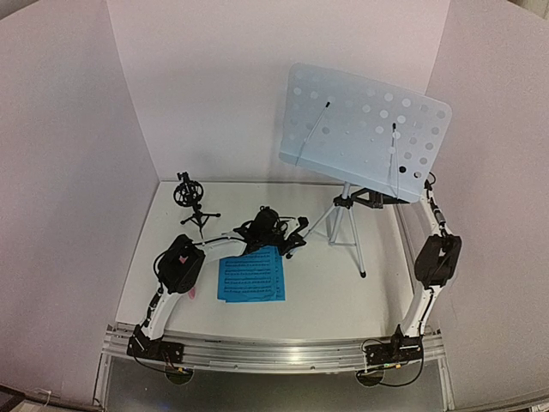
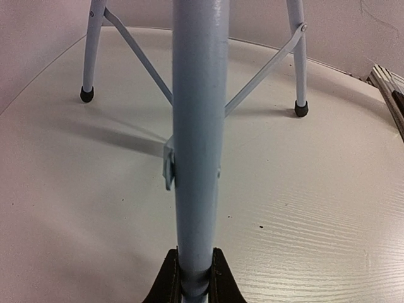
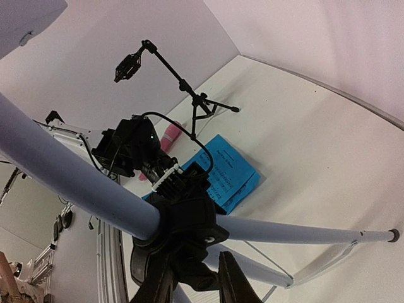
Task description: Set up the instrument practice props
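You are in the stand-placing step, I judge: both arms are on the music stand (image 1: pixel 364 129) and nothing else of the set is in place. Your left gripper (image 2: pixel 194 265) is clamped tight on a pale blue tripod tube (image 2: pixel 196 126) low on the stand (a leg, by the look of it), with two black-capped feet resting on the table (image 1: pixel 343 292) beyond it. Your right gripper (image 3: pixel 192 271) sits at the black hub (image 3: pixel 189 221) just under the stand's perforated desk. Its fingers straddle the hub, but I cannot tell whether they have bitten on it or merely bracket it. The blue sheet-music pages (image 1: pixel 250 276) lie flat on the table to the left of the stand and nearer the arm bases, not on its desk. The small black mic holder (image 1: pixel 190 199) stands well to the stand's left, and the pink microphone (image 3: pixel 170 134) lies apart from it, farther from the stand than the pages. The next move likely calls for setting the stand square on all its feet, letting go gently so it does not tip, then fetching the pages.
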`<state>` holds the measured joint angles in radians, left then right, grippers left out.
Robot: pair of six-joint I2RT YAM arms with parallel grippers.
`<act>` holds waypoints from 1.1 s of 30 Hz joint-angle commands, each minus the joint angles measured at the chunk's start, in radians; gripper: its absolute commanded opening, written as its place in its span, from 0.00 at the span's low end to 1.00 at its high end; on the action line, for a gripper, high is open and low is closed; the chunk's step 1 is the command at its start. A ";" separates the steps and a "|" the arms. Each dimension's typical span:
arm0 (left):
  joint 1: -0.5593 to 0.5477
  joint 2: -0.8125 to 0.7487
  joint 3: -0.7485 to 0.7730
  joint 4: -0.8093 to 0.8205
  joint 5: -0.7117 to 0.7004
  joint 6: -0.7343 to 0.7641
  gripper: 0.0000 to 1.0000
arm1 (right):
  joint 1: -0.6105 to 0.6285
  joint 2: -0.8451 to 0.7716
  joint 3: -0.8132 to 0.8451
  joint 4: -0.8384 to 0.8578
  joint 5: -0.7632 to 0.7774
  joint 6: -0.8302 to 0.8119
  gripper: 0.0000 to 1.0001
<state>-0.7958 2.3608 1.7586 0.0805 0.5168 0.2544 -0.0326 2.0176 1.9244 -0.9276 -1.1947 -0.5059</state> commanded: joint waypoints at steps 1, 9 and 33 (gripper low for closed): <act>0.007 -0.008 0.007 -0.013 -0.098 -0.026 0.00 | 0.007 0.000 -0.016 0.009 0.000 0.035 0.21; 0.006 -0.004 0.012 -0.011 -0.107 -0.028 0.00 | 0.016 0.003 -0.032 0.012 0.049 0.389 0.00; 0.006 -0.003 0.029 -0.003 -0.125 -0.007 0.00 | 0.028 0.000 -0.031 0.011 0.004 1.085 0.26</act>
<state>-0.7979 2.3608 1.7611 0.0793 0.5040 0.2593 -0.0354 1.9974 1.8491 -0.8017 -1.1882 0.5069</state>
